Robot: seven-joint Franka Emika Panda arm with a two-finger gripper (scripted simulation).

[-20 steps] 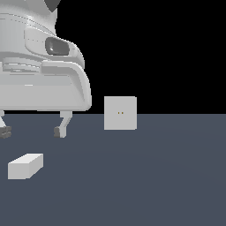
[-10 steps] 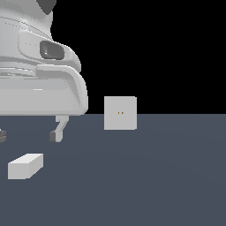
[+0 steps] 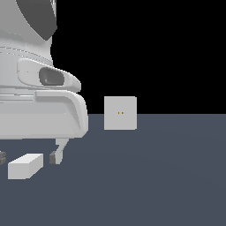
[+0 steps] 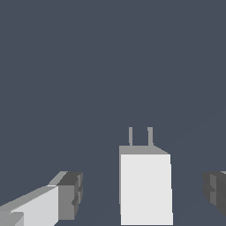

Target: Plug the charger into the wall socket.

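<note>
Charger (image 4: 145, 187) between spread pincer (image 4: 143, 194) fingers, untouched

My arm is a bulky, smooth off-white shell with a dark grey panel near its top and a dark oval recess in a raised side housing, ending in a gripper (image 3: 27, 157) of pale slender fingers (image 3: 61, 148) tipped with dark grey ridged pads (image 4: 70, 194).

The charger (image 4: 145, 187) sits between the gripper's (image 4: 143, 192) spread fingertips (image 4: 70, 194), untouched, two prongs pointing away.
</note>
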